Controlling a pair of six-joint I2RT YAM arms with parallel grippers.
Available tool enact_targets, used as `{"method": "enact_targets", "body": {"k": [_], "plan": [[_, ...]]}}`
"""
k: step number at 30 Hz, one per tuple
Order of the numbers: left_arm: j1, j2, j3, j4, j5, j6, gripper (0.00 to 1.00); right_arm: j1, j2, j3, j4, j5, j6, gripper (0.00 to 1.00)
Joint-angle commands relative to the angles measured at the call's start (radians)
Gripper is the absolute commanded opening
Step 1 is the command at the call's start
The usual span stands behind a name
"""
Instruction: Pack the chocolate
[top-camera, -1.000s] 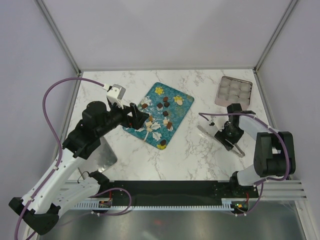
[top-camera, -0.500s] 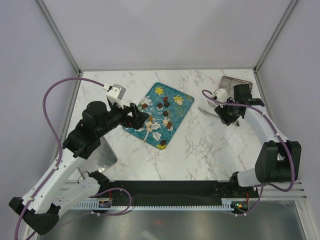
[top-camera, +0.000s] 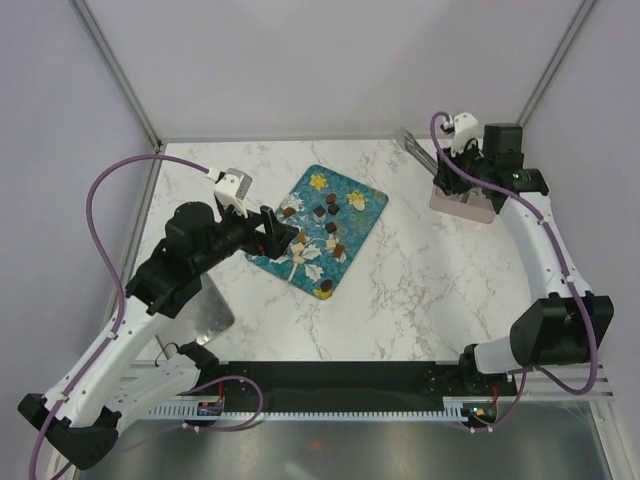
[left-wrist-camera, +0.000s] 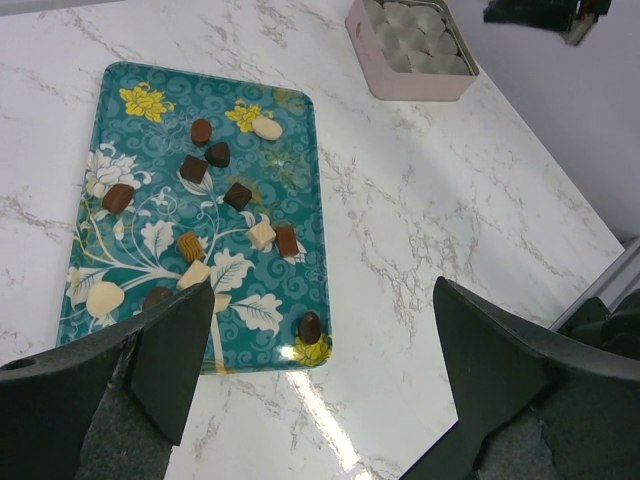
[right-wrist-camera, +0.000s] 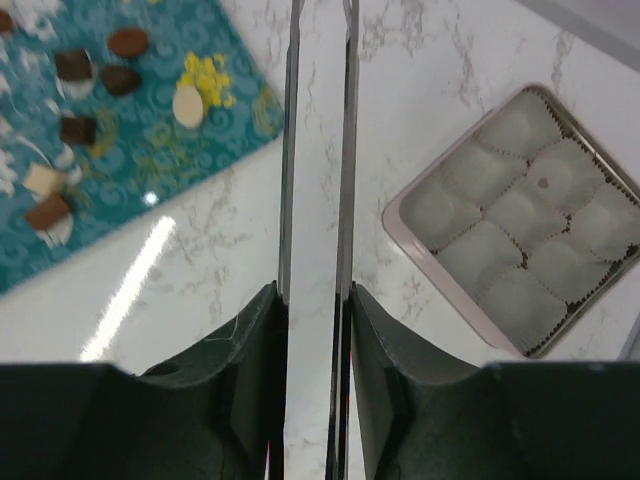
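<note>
Several small pieces of chocolate (left-wrist-camera: 237, 195), dark brown, tan and white, lie scattered on the teal flowered tray (left-wrist-camera: 290, 140); they also show from above (top-camera: 331, 211) and in the right wrist view (right-wrist-camera: 127, 42). My left gripper (left-wrist-camera: 322, 300) hangs open above the tray's near edge (top-camera: 275, 235), with nothing between its fingers. My right gripper (right-wrist-camera: 315, 295) is shut on thin metal tongs (right-wrist-camera: 292, 120), their two blades close together, pointing out over the table. It is raised at the far right (top-camera: 447, 168) above the pink tin (right-wrist-camera: 400, 215).
The pink tin (left-wrist-camera: 410, 88) holds empty white paper cups and stands at the far right corner (top-camera: 455, 203), partly under the right arm. A shiny metal sheet (top-camera: 208, 310) lies beneath the left arm. Metal frame posts and grey walls enclose the table.
My right arm lifted the tongs off the table and swung from the near right to the far right over the tin, the blades drawing together. The left arm has not moved.
</note>
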Motion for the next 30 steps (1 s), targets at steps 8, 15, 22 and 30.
{"method": "enact_targets", "body": {"k": [8, 15, 22, 30], "plan": [[0.004, 0.007, 0.006, 0.019, -0.03, 0.045, 0.98, 0.274, 0.214, 0.34, 0.114, 0.186, 0.521, 0.37], [0.004, -0.013, 0.0, 0.018, -0.075, 0.052, 0.98, 0.428, 0.235, 0.29, 0.111, 0.405, 0.796, 0.32], [0.003, -0.016, 0.0, 0.01, -0.1, 0.065, 0.98, 0.635, 0.291, 0.225, 0.044, 0.532, 0.805, 0.34], [0.002, -0.017, -0.003, 0.001, -0.221, 0.086, 0.97, 0.687, 0.288, 0.21, -0.042, 0.648, 0.714, 0.42]]}}
